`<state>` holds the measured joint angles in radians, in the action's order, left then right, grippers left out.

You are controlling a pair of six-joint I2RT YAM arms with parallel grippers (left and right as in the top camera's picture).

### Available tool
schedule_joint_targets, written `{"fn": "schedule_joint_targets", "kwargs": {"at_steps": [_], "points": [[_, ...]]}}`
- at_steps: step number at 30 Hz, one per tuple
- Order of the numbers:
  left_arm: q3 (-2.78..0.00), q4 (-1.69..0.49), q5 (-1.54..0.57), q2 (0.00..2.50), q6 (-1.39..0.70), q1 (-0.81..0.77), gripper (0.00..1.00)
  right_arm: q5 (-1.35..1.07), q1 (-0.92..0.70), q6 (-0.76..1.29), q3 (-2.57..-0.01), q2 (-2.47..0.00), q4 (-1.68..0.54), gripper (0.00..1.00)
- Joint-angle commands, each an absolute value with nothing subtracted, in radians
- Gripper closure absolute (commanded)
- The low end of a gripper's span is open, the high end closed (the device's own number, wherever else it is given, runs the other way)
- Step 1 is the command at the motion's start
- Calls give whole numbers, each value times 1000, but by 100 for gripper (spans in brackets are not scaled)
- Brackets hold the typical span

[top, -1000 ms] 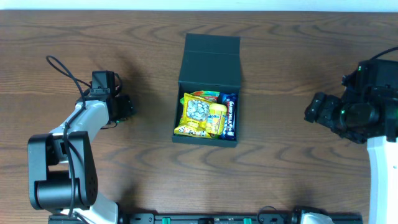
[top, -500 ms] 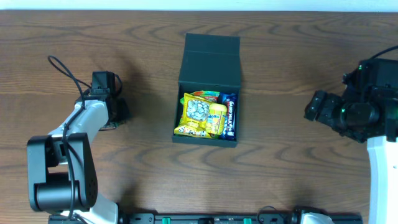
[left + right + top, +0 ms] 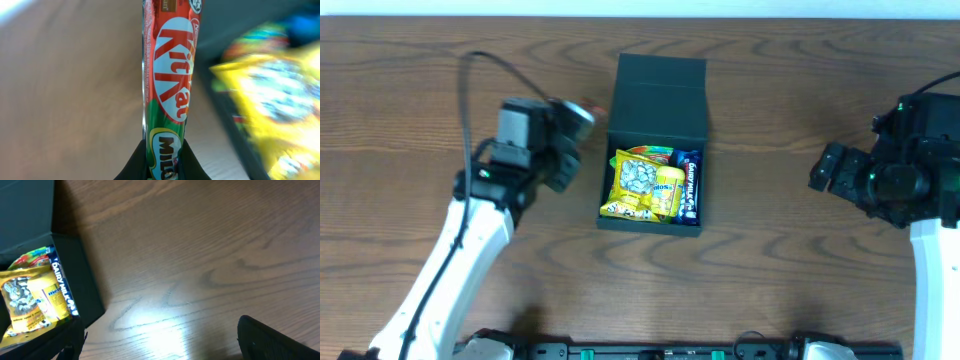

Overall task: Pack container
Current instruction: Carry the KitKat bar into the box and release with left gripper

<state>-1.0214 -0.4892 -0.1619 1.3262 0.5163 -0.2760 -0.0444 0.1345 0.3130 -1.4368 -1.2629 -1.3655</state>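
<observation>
The container (image 3: pixel 655 95) is a dark teal box in the middle of the table, its flap lid folded back. Inside lie a yellow snack packet (image 3: pixel 645 185) and a blue packet (image 3: pixel 688 185). My left gripper (image 3: pixel 572 128) hovers just left of the box, shut on a red and green KitKat Milo bar (image 3: pixel 170 75) that sticks out forward from between the fingers (image 3: pixel 134 167). In the left wrist view the box wall (image 3: pixel 227 120) and the yellow packet (image 3: pixel 280 100) lie to the right of the bar. My right gripper (image 3: pixel 825 172) stands open far to the right, holding nothing.
In the right wrist view the container (image 3: pixel 75 275) sits at the left with bare wood grain between the spread fingers (image 3: pixel 270 340). The table's back edge meets a white strip (image 3: pixel 640 8). Black hardware (image 3: pixel 660 350) lines the front edge.
My left gripper has shut on the bar at the table's left, then risen and swung right, up to the container's left side. The right arm has stayed put.
</observation>
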Motion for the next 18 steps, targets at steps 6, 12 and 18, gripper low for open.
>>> {"fn": "schedule_joint_targets", "kwargs": {"at_steps": [6, 12, 18], "points": [[-1032, -387, -245, 1356, 1184, -402, 94, -30, 143, 309, -1438, -1255, -1369, 4], [-1032, -252, -301, 1456, 1269, -408, 94, -30, 143, 309, -1438, -1255, -1370, 3], [-1032, -160, -307, 1544, 1287, -409, 94, -30, 143, 309, -1438, -1255, -1376, 3]]}}
